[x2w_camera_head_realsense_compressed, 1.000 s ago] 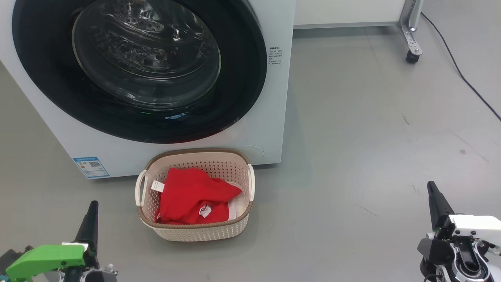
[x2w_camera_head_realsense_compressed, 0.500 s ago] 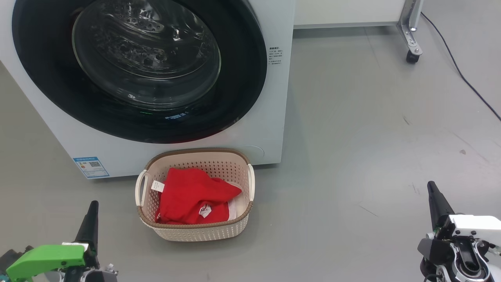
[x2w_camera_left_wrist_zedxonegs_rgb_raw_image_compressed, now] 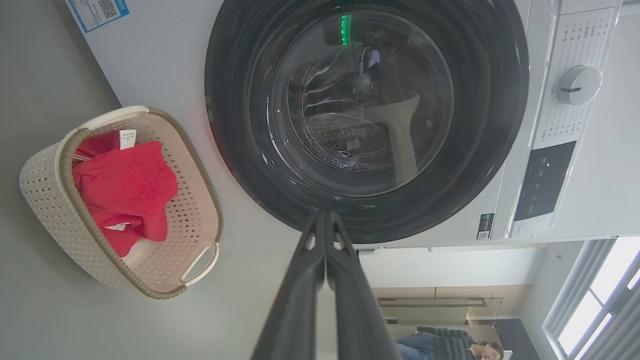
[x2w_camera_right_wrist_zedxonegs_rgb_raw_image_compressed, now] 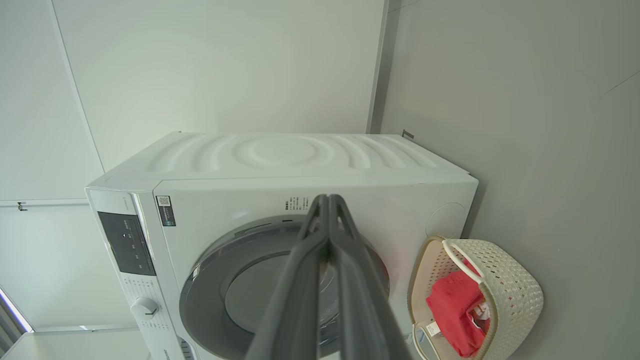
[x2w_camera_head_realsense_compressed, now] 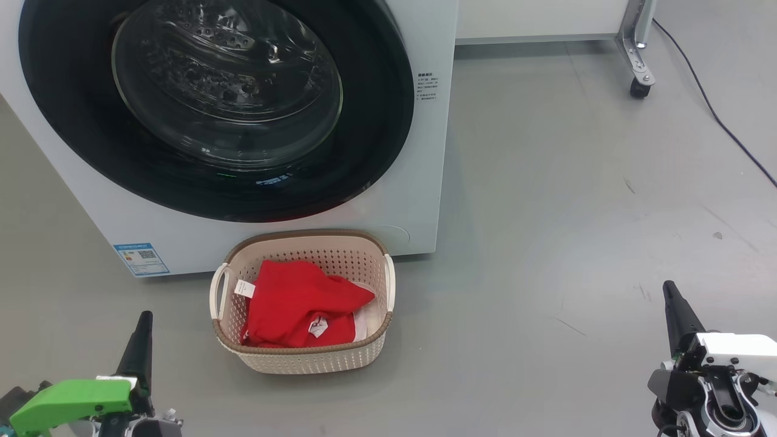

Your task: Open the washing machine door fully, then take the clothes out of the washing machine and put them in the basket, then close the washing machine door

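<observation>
Both pincers are closed and hold nothing. The left pincer (x2w_camera_head_realsense_compressed: 144, 318) rises at the near left with a green plastic part at its base, and the right pincer (x2w_camera_head_realsense_compressed: 669, 290) rises at the near right from a white housing. In each wrist view the two long dark fingers lie pressed together to a thin point (x2w_camera_left_wrist_zedxonegs_rgb_raw_image_compressed: 325, 216) (x2w_camera_right_wrist_zedxonegs_rgb_raw_image_compressed: 327, 198).

Between them and ahead lies smooth grey floor (x2w_camera_head_realsense_compressed: 576, 212), marked by a few faint scuffs. It is wide and bare to the right of the basket.

The basket (x2w_camera_head_realsense_compressed: 300, 359) stands on the floor, nearer the left pincer, just in front of the washing machine. It is cream plastic, rectangular with rounded corners, and its walls are pierced with small diamond holes. A brown woven-look rim (x2w_camera_head_realsense_compressed: 303, 348) runs round the top, and there is a white loop handle (x2w_camera_head_realsense_compressed: 217, 291) on each short side. Inside it the clothes (x2w_camera_head_realsense_compressed: 297, 303) lie crumpled: soft bright red fabric with small white tags (x2w_camera_head_realsense_compressed: 245, 289). A bit of white cloth (x2w_camera_head_realsense_compressed: 362, 325) peeks out at the right end.

Behind the basket, the washing machine (x2w_camera_head_realsense_compressed: 419, 200) is a white box with a blue label (x2w_camera_head_realsense_compressed: 141, 259) low on its left. Its door (x2w_camera_head_realsense_compressed: 376, 139) is shut flush against the front. It is a broad glossy black ring around a bulging glass window (x2w_camera_head_realsense_compressed: 224, 85), through which the perforated steel drum (x2w_camera_left_wrist_zedxonegs_rgb_raw_image_compressed: 345, 142) shows.

Far right, a metal leg on a castor (x2w_camera_head_realsense_compressed: 637, 57) stands on the floor, and a thin black cable (x2w_camera_head_realsense_compressed: 710, 106) trails past it.
</observation>
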